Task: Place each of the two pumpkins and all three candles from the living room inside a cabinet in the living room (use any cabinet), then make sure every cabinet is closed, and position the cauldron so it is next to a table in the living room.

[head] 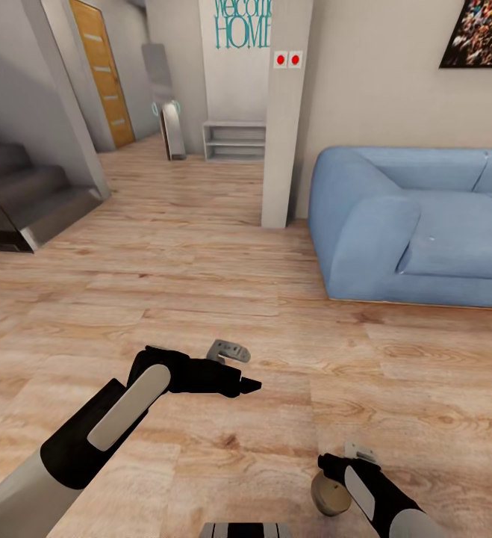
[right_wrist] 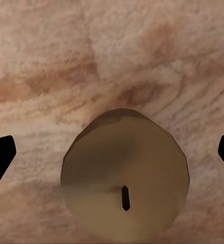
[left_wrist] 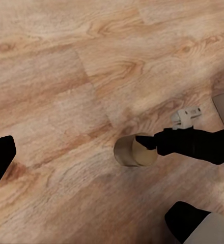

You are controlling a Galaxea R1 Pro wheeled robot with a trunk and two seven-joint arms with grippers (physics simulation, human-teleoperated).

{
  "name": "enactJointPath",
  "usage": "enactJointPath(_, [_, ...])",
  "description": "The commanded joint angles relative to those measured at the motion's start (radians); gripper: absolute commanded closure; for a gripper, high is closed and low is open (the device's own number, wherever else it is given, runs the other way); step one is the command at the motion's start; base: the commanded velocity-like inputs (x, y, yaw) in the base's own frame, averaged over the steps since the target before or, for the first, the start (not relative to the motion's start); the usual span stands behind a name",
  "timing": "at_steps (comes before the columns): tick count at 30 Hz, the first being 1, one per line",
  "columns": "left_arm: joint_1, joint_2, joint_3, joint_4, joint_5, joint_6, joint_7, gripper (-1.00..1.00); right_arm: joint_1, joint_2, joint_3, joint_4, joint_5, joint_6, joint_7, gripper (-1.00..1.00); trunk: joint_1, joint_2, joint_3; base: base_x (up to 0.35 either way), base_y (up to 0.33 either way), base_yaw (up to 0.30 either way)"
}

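- A candle (head: pixel 329 495), a stubby beige-grey cylinder, sits low in the head view, right at the tip of the right gripper (head: pixel 326 465), above the light wood plank floor (head: pixel 223 299).
- In the right wrist view the candle (right_wrist: pixel 124 178) is seen end-on, its small dark wick (right_wrist: pixel 125 197) pointing toward the camera, with the two dark fingertips (right_wrist: pixel 0 157) far out at either side of it.
- The right gripper's jaws stand wide apart there, and no contact with the candle's sides can be seen; whether it actually has hold of the candle I cannot tell.
- From the left wrist view the candle (left_wrist: pixel 135 150) appears lying on its side at the end of the black right gripper (left_wrist: pixel 145 142), with floorboards behind it.
- The left gripper (head: pixel 246 385) hovers over the floor, well apart from the candle, its fingers standing wide open and holding nothing.
- Farther off are a blue sofa (head: pixel 417 224) on the right, a pale pillar (head: pixel 284 112), a low grey shelf (head: pixel 234 140) against the far wall, and stairs (head: pixel 22 194) on the left.
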Motion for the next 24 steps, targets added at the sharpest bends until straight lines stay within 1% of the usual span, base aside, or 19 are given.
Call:
enactJointPath(1, [-0.001,0.001,-0.002,-0.001,0.011,0.000,0.011,-1.00,0.000,-0.001,0.001,-0.002,-0.006,0.006,-0.005,-1.00,0.000,-0.001,-0.005,0.000,0.000,0.000])
enactJointPath(6, [-0.001,0.001,-0.002,-0.001,0.011,0.000,0.011,-1.00,-0.001,-0.001,0.001,-0.002,-0.007,0.006,-0.005,-1.00,0.002,-0.002,-0.024,0.000,0.000,0.000])
enactJointPath(8, [-0.001,0.001,-0.002,-0.001,0.011,0.000,0.011,-1.00,-0.001,-0.001,0.001,-0.002,-0.007,0.006,-0.005,-1.00,0.002,-0.002,-0.024,0.000,0.000,0.000])
enactJointPath(21, [-0.001,0.001,-0.002,-0.001,0.011,0.000,0.011,-1.00,-0.003,-0.001,0.001,-0.003,-0.007,0.007,-0.005,-1.00,0.008,-0.005,-0.074,0.000,0.000,0.000])
enactJointPath(24, [-0.001,0.001,-0.002,-0.001,0.011,0.000,0.011,-1.00,-0.004,-0.001,0.001,-0.003,-0.007,0.007,-0.005,-1.00,0.008,-0.005,-0.074,0.000,0.000,0.000])
